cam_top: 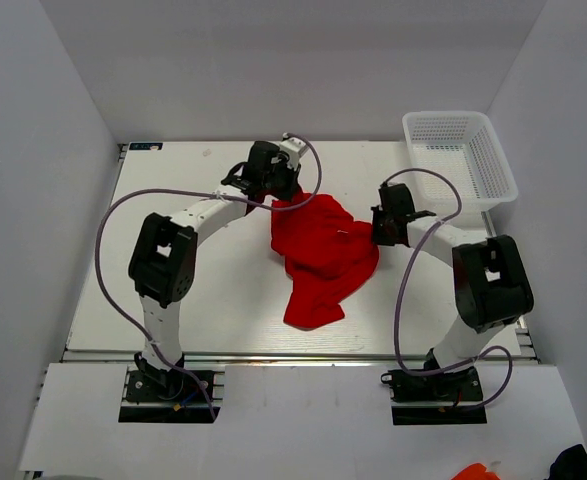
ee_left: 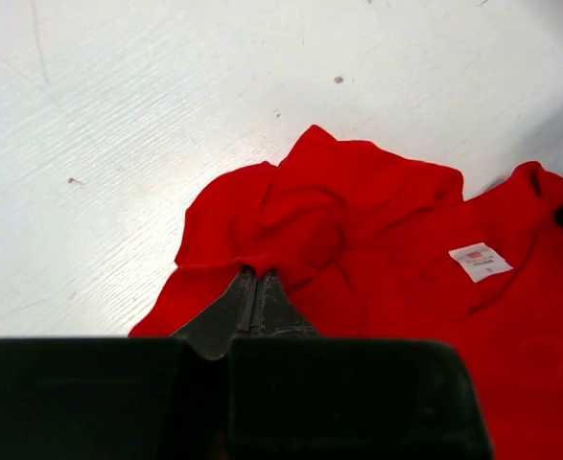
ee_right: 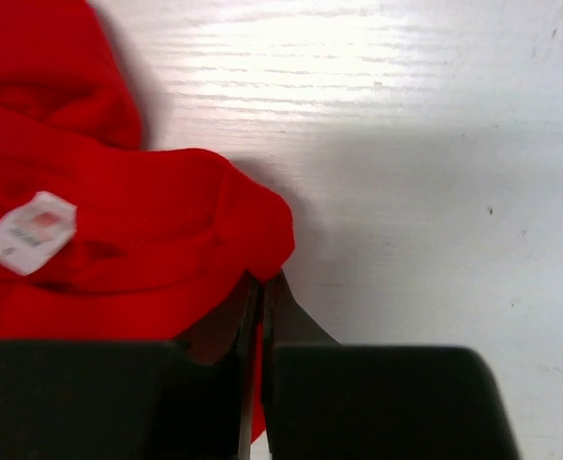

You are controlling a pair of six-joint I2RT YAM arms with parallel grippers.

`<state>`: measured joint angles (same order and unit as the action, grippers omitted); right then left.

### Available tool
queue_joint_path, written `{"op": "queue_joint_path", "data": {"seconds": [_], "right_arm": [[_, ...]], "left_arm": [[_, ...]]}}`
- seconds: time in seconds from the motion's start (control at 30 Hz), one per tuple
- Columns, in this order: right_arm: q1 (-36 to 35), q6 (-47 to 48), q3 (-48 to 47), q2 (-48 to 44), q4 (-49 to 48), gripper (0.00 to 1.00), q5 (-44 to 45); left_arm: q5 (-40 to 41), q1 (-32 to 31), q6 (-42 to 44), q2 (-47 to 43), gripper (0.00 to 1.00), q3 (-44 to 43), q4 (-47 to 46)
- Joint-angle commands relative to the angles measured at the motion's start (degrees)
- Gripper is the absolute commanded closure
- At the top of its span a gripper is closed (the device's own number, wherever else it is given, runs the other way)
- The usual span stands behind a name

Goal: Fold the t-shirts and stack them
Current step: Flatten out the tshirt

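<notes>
The plain bright red cloth t-shirt [cam_top: 323,262] lay crumpled near the middle of the white wooden table [cam_top: 203,300], its small white label [ee_left: 480,261] facing up. The left gripper [ee_left: 257,287] had its fingers pressed together on a fold of red cloth at the shirt's far left edge. The right gripper [ee_right: 260,292] likewise pinched a bunched edge on the shirt's right side. The step in hand looked like spreading, before any fold. The next move probably called for drawing the two pinched points apart and dragging the cloth flat. Bare table lay open to the left and toward the near edge, with less room beyond the left gripper, close to the far edge. The white mesh plastic basket [cam_top: 493,170] stood at the far right corner, apart from the shirt but near the right arm's likely sweep
</notes>
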<state>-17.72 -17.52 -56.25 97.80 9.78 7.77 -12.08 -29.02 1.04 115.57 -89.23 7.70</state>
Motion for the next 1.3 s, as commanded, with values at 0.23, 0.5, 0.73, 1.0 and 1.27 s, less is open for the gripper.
{"op": "queue_joint_path", "data": {"seconds": [0.23,0.5,0.73,1.0,1.27], "right_arm": [[-0.7,5.6,-2.7,-25.2,-3.8,1.00,-11.3],[-0.7,9.5,-6.2,-37.9,-3.5,1.00,-16.7],[-0.5,10.0,-11.2,-48.8,-4.3,1.00,-1.9],[-0.5,17.3,-23.4,-53.4,-3.7,1.00,-4.1],[-0.3,26.2,-37.6,-53.6,0.9,1.00,-11.5]], "left_arm": [[3.9,-0.3,-1.0,-23.8,1.00,7.9,-4.5],[10.0,-0.3,-2.1,-44.1,1.00,14.4,-8.1],[23.9,-0.3,-2.6,-57.8,1.00,15.0,-5.2],[34.7,-0.3,-2.6,-66.3,1.00,8.7,-2.3],[34.6,0.9,-1.2,-71.9,1.00,1.9,-0.5]]}}
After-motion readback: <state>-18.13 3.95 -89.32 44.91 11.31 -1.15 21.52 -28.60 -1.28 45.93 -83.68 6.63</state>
